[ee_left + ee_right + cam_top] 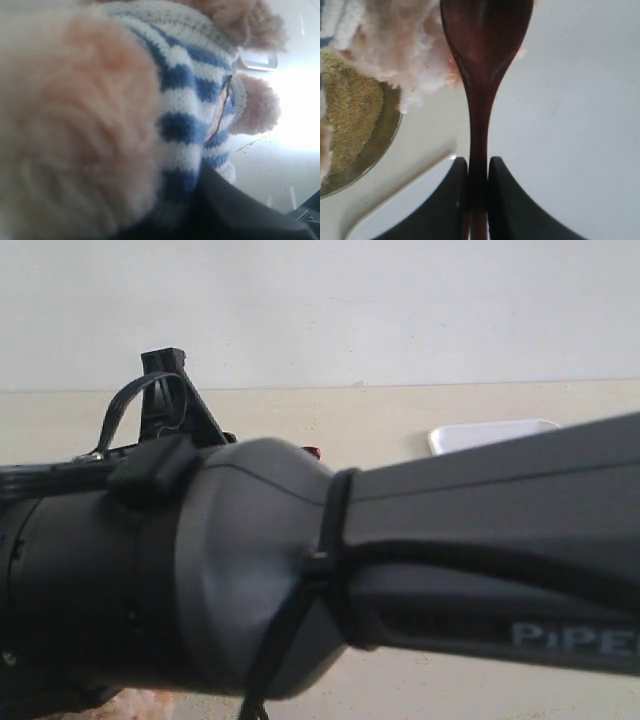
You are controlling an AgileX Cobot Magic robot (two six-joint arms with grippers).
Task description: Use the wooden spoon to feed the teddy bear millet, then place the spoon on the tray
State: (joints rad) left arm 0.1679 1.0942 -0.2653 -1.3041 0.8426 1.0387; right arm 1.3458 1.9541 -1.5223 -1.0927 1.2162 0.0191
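My right gripper [479, 175] is shut on the slim handle of the wooden spoon [482, 60]. The spoon's dark oval bowl points away, over the pale table and close to the teddy bear's fur [405, 45]. The millet [350, 110] is heaped in the steel bowl [387, 135] beside the tray's corner. The teddy bear [190, 100] fills the left wrist view, striped shirt and pink badge close up. My left gripper [165, 215] is pressed into it, with only one dark finger [240, 210] showing. The tray [490, 433] shows at the back right of the exterior view.
A dark robot arm [300, 580] blocks most of the exterior view, with a black cable mount [165, 390] behind it. Loose millet grains [250, 145] lie scattered on the pale table beside the bear. A pale wall stands behind the table.
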